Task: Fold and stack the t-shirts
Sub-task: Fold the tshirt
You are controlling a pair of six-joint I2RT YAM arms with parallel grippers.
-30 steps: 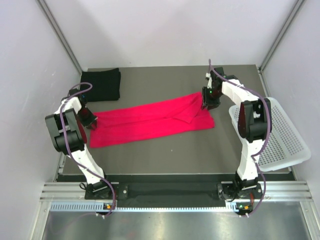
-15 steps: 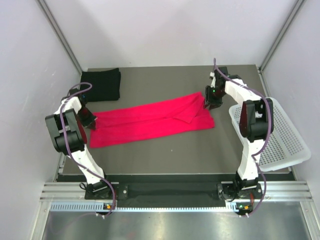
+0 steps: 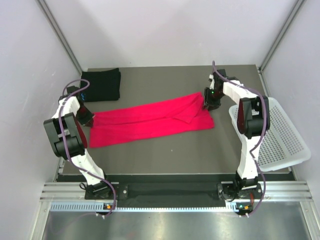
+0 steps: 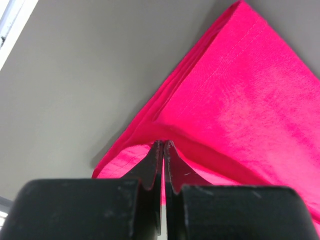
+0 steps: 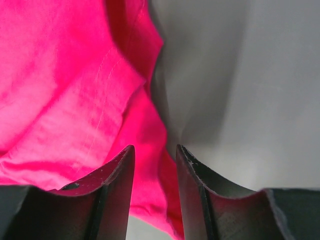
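Observation:
The red-pink t-shirt (image 3: 150, 120) lies folded into a long band across the middle of the table. The black t-shirt (image 3: 101, 84) lies folded at the back left corner. My left gripper (image 3: 86, 119) is at the band's left end. In the left wrist view the left gripper (image 4: 163, 145) is shut on the shirt's (image 4: 240, 100) edge and a fold rises at its tips. My right gripper (image 3: 207, 104) is at the band's right end. In the right wrist view the right gripper (image 5: 155, 150) is open, with the shirt's (image 5: 65, 90) edge lying between the fingers.
A white perforated basket (image 3: 280, 135) hangs over the table's right edge, just right of the right arm. Grey walls and metal posts close in the back and both sides.
The left arm has shifted slightly left and back with the shirt's corner in its grip. The right gripper has stayed at the shirt's right end, moving down towards the table.

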